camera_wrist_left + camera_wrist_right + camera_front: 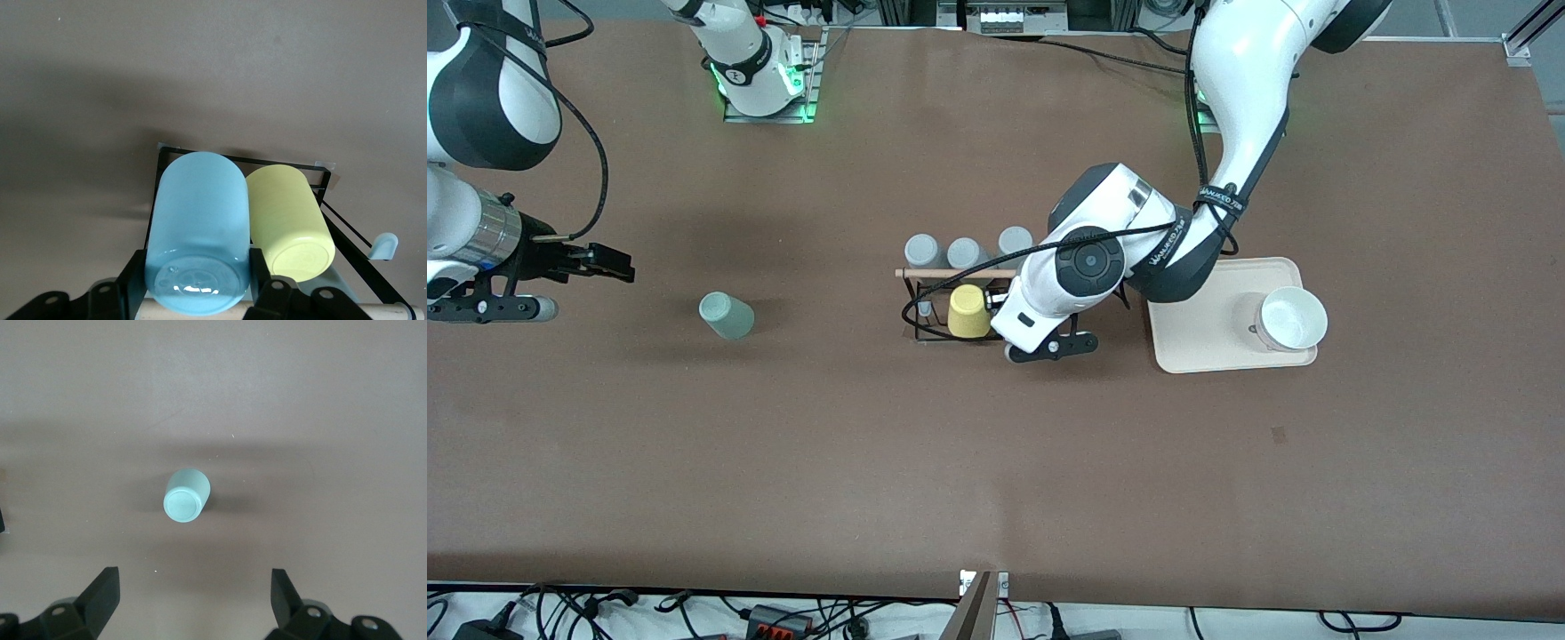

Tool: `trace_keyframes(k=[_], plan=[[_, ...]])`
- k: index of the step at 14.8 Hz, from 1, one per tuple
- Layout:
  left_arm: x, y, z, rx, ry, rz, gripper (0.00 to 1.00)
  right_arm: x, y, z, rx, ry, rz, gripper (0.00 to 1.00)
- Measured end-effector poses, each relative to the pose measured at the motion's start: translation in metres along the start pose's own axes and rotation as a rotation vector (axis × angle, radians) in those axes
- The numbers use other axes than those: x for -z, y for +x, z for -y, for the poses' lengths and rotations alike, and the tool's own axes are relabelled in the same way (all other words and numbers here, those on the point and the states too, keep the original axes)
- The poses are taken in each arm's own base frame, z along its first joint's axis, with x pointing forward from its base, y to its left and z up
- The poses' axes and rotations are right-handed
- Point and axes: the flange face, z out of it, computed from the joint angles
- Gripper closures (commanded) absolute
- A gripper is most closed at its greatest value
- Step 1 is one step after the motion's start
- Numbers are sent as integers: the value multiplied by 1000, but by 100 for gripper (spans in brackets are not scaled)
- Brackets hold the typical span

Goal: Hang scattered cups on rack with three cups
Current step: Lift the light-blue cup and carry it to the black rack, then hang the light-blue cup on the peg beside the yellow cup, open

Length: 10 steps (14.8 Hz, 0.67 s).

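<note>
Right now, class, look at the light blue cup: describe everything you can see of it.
The light blue cup is small, plain, handleless and slightly tapered, with a smooth, faintly glossy, plastic-looking surface. It is upside down, its closed base toward the wrist camera. The left gripper is shut on it, one finger on each side. It is at the rack, close beside the yellow cup. The front view hides it.

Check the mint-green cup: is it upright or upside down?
Upside down. The mint-green cup stands on the table with its closed flat base facing up, alone, apart from the rack.
</note>
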Motion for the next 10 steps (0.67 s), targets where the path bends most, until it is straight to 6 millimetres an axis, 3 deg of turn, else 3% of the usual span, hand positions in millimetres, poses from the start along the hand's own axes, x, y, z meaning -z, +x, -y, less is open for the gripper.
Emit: trace_keyframes(k=[3,6,8,10], plan=[[35,11,11,3,14,-72,0,-2,1,-1,-1,0,4,0],[119,9,44,25,64,-156,0,-2,1,-1,-1,0,4,0],[179,-1,77,65,90,-180,0,-6,1,0,-1,0,8,0],[224,-6,111,111,94,-191,0,-20,2,0,1,0,9,0]])
